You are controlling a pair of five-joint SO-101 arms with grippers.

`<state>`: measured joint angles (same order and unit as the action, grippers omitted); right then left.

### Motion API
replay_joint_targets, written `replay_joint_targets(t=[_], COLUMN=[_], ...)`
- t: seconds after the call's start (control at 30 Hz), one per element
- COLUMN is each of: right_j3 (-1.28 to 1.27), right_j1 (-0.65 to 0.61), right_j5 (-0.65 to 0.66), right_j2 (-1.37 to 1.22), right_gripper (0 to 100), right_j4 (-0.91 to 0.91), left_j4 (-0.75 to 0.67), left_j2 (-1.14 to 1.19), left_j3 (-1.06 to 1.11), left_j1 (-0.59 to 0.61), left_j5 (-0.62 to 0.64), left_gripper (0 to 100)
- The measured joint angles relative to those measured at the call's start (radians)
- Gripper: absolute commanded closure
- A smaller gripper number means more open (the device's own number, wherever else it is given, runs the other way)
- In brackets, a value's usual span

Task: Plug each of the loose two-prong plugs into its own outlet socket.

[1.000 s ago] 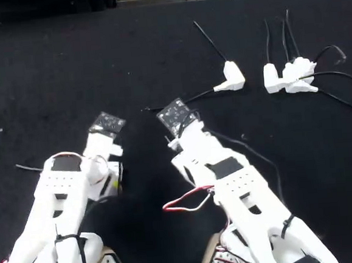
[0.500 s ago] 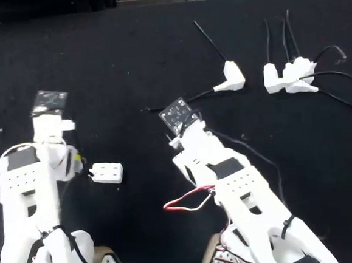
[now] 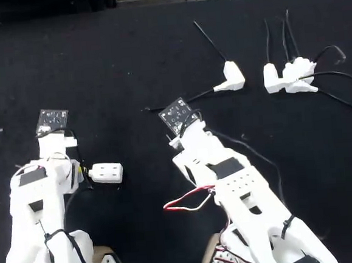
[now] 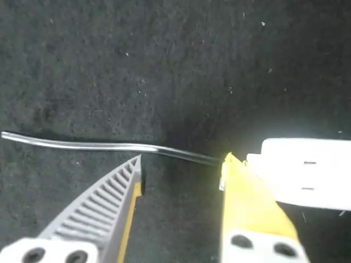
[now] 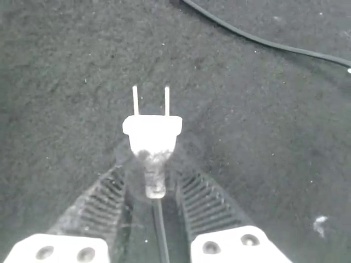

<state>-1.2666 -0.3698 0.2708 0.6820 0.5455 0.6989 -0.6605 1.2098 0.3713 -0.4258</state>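
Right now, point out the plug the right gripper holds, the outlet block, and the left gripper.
plug [image 5: 152, 137], right wrist view, white body.
outlet block [image 3: 106, 172], high view, top face.
left gripper [image 4: 182, 164], left wrist view, between its fingertips.

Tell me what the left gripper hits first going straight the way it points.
Likely the thin black cable, which lies across just beyond the open tips of the left gripper, though depth is unclear. The white socket block sits off to the side of that line.
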Motion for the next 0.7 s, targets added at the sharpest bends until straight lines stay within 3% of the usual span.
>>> replay_joint_targets(t=[0.2, 0.7], right_j3=[0.000, 0.000], right_j1=[0.000, 0.000], right_j5=[0.000, 0.000], right_j2=[0.000, 0.000], right_gripper=[98.8, 98.8], right_j4=[0.000, 0.000], left_j4=[0.031, 0.365], left_j2=[-0.002, -0.006], left_j3=[0.021, -0.184], left_j1=[-0.129, -0.423], left_j5=[0.121, 0.245], left_gripper=[77, 77])
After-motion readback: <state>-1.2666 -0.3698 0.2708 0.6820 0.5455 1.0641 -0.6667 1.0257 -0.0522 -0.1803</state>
